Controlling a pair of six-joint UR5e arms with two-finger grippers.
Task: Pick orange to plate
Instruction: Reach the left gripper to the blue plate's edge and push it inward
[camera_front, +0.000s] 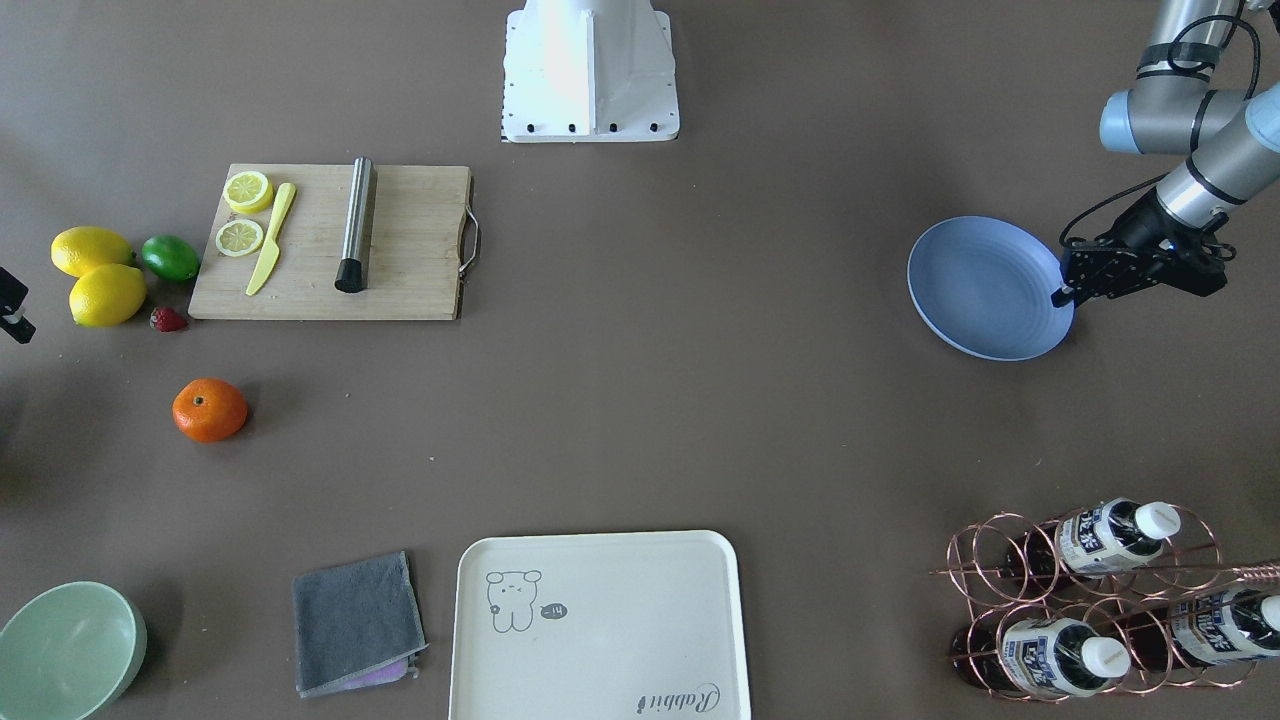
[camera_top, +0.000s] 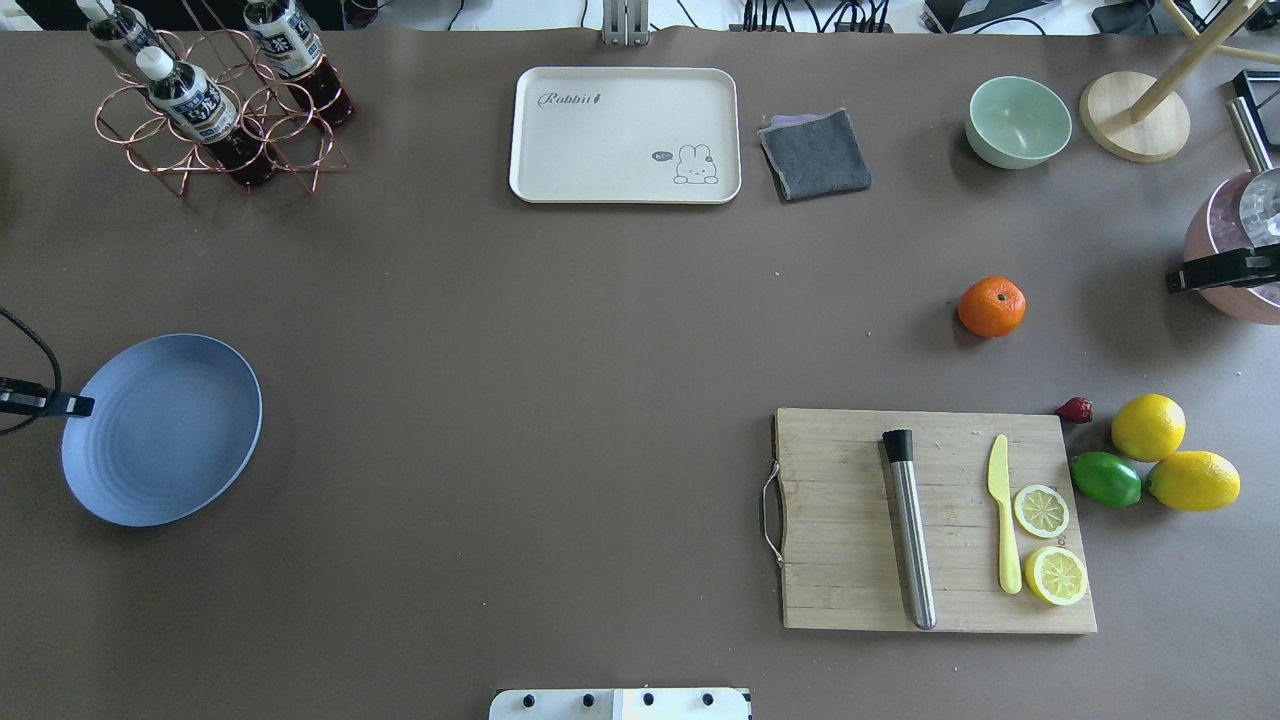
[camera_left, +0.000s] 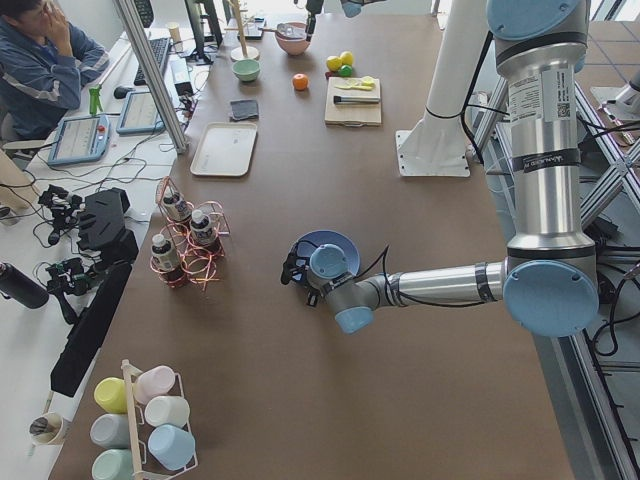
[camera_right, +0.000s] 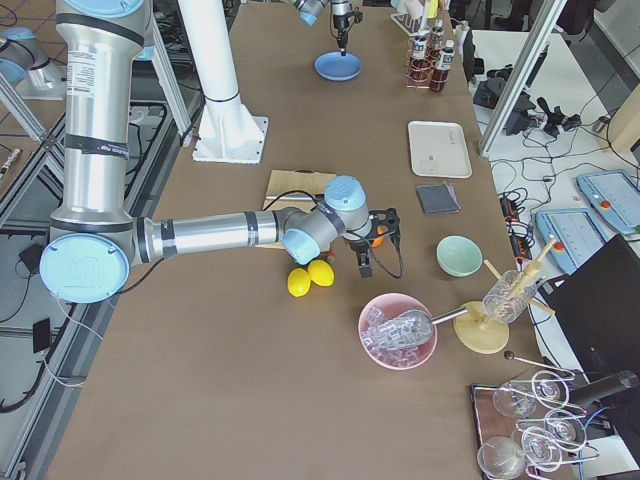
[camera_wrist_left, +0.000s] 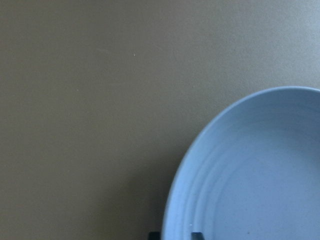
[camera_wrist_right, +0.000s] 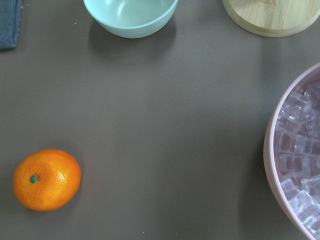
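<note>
Orange (camera_front: 210, 410) lies off the plate (camera_front: 985, 290); pink bowl (camera_wrist_right: 270, 155) holds ice (camera_wrist_right: 300, 150)

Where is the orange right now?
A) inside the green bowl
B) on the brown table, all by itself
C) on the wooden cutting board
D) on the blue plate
B: the orange sits straight on the brown table with nothing touching it, and the blue plate far across the table has nothing on it.
</note>
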